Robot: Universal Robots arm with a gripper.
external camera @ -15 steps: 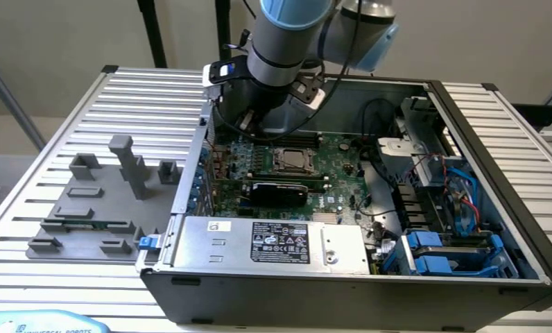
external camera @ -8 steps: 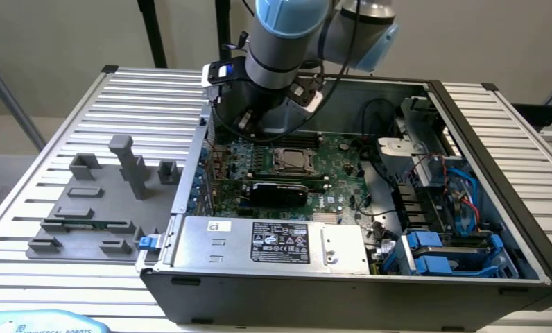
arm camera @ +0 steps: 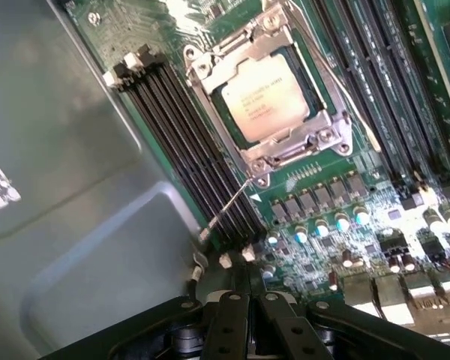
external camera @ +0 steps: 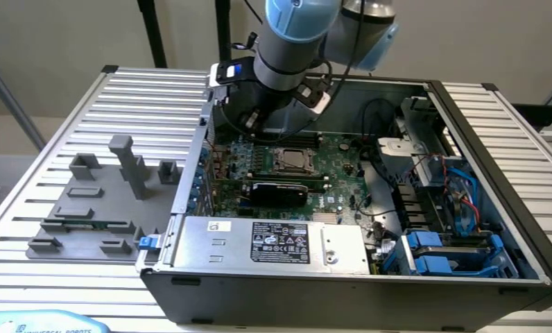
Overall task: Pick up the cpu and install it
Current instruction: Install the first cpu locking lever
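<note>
One cpu (arm camera: 266,97) | sits flat in the motherboard's socket (arm camera: 324,139) | gripper (arm camera: 244,281) clenched, holding nothing, near the memory slots (arm camera: 186,142) | you should treat it as likely light, stiff, thin, fragile underneath: grip opposite edges only.

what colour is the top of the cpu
Silvery beige; the cpu shows best in the wrist view.
</note>
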